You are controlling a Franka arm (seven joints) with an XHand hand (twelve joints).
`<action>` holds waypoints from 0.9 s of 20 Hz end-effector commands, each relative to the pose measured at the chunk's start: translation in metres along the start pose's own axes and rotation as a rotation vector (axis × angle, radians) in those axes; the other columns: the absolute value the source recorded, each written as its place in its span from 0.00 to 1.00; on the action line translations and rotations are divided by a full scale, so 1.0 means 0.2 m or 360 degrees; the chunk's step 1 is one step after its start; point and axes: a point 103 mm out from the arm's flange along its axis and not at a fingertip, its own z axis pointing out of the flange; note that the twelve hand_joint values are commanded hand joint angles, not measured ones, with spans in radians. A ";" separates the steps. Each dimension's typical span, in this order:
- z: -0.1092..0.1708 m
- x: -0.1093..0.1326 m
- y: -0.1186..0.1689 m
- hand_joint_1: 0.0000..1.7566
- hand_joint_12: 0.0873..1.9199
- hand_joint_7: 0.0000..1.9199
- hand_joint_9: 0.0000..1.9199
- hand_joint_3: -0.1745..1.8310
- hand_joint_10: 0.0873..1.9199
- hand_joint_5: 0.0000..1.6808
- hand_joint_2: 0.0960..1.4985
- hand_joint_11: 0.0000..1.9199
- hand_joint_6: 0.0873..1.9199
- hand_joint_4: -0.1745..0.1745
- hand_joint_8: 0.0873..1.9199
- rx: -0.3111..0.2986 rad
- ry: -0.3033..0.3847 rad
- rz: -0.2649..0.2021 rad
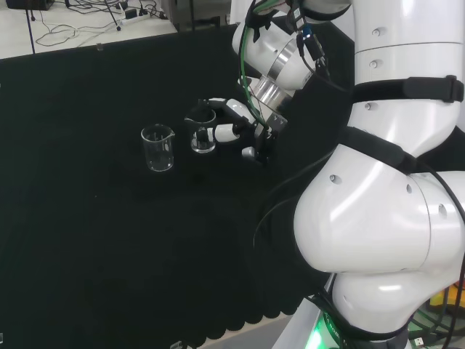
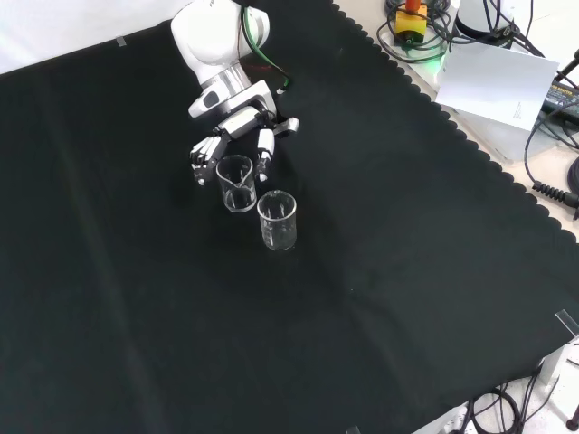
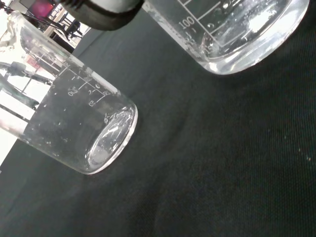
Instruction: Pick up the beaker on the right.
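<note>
The robot hand (image 1: pixel 234 129) sits low over the bench (image 1: pixel 87 240), its fingers (image 2: pixel 264 145) curled around the right beaker (image 1: pixel 202 133) from either side, so the glass stands between them, ready to be lifted. In the head view this beaker is the right one of two and appears to rest on the cloth. The second beaker (image 1: pixel 158 147) stands just beside it to the left, apart from the fingers; coming in from the far side likely keeps the grasp clear of it.
</note>
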 end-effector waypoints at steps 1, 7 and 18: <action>0.00 0.01 0.03 0.50 0.69 0.15 0.20 0.00 0.29 0.28 0.55 0.00 0.00 0.39 0.32 0.0007 0.0002 -0.0017; 0.02 0.01 0.04 0.50 0.69 0.15 0.20 0.00 0.29 0.28 0.55 0.00 0.00 0.39 0.32 0.0021 0.0007 -0.0026; 0.05 0.02 0.06 0.50 0.69 0.17 0.22 0.00 0.30 0.30 0.55 0.00 0.00 0.39 0.33 0.0079 0.0032 -0.0037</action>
